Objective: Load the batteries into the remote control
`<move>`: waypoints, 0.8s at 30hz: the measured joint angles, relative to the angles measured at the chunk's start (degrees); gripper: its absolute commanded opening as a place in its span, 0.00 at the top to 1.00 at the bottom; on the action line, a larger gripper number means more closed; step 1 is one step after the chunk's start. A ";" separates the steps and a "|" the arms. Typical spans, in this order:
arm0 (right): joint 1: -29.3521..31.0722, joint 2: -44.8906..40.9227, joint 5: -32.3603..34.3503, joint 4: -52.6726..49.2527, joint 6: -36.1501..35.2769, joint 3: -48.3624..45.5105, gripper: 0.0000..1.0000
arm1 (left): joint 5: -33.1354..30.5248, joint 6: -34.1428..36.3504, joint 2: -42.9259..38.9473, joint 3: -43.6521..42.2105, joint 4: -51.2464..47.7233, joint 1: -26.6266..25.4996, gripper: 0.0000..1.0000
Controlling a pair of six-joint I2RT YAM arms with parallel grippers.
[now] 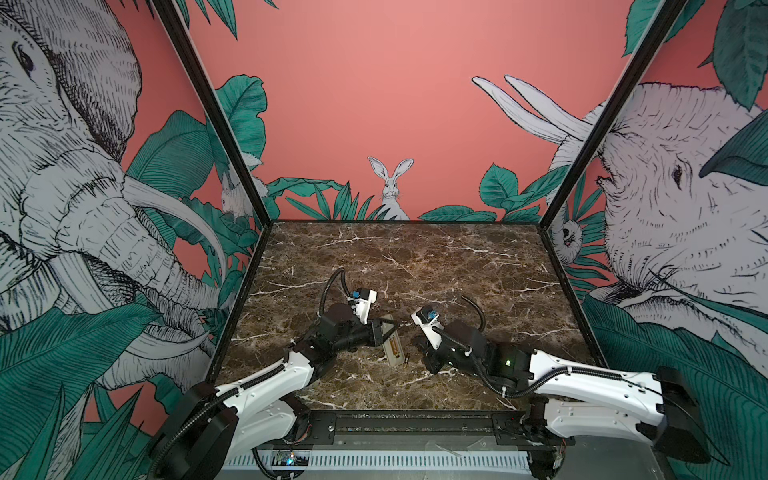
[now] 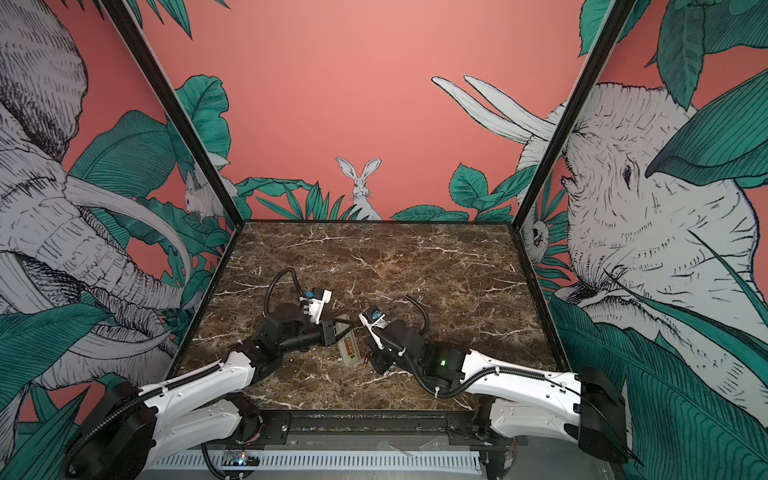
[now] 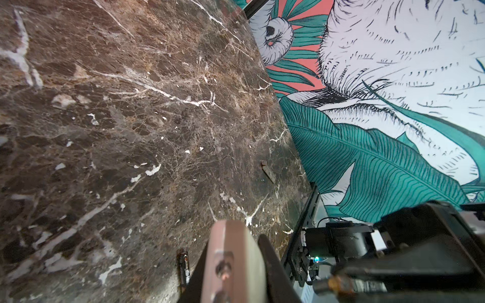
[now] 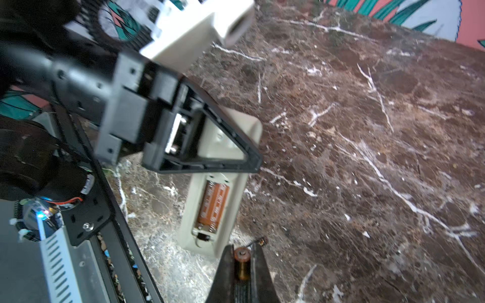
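The remote control [image 1: 394,349] is held back-up above the front middle of the marble table, its open battery bay [image 4: 213,206] showing orange inside. My left gripper [image 1: 380,330] is shut on the remote's far half. In the left wrist view the remote [image 3: 244,257] fills the gap between the fingers. My right gripper [image 4: 242,262] hovers just off the remote's near end, shut on one of the batteries [image 4: 241,255], whose copper-coloured end points out. The second battery [image 4: 259,241] lies on the table beside that end, also seen as a dark battery [image 3: 184,266] next to the left finger.
A black rail [image 1: 415,419] runs along the table's front edge. The left gripper's black frame [image 4: 204,157] overhangs the remote's middle. A small slim dark strip [image 3: 267,171] lies on the marble towards the right wall. Printed walls enclose three sides.
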 measured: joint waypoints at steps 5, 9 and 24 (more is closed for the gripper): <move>0.94 0.85 0.98 7.74 -1.18 -1.22 1.00 | 0.59 -2.80 0.00 0.37 0.15 -0.37 1.00; 1.16 2.40 1.55 11.17 -2.23 -1.27 1.00 | 1.33 -4.35 0.00 0.46 0.13 -0.50 1.00; 1.36 5.05 3.04 17.22 -3.87 -2.54 1.00 | 3.54 -8.90 0.17 1.22 2.49 -0.63 1.00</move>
